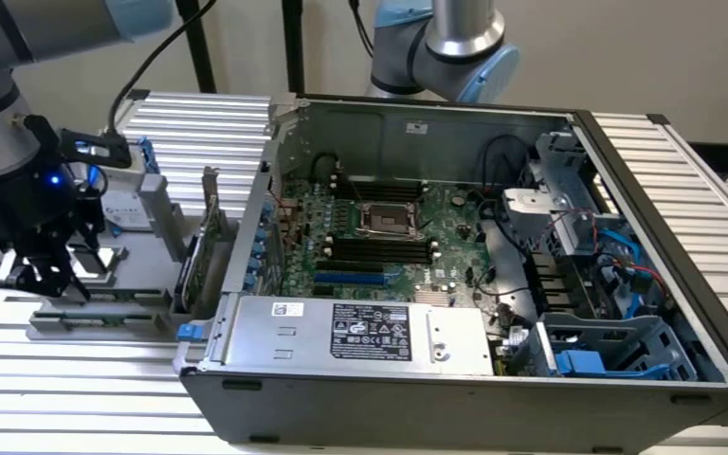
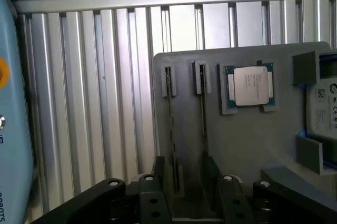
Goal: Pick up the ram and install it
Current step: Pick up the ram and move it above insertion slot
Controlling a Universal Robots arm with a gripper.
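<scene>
Ram [image 2: 202, 129] stood on edge in the narrow slots of a grey holder [image 2: 237, 150], probably so its flat sides could be pinched from above. The gripper [image 2: 187, 184] hung just over its near end with jaws part open, grasping nothing. Holder and open computer case [image 1: 465, 408] shared the slatted surface [image 2: 95, 103].

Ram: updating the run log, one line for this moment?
gripper open | over ram in grey holder | not yet picked
</scene>
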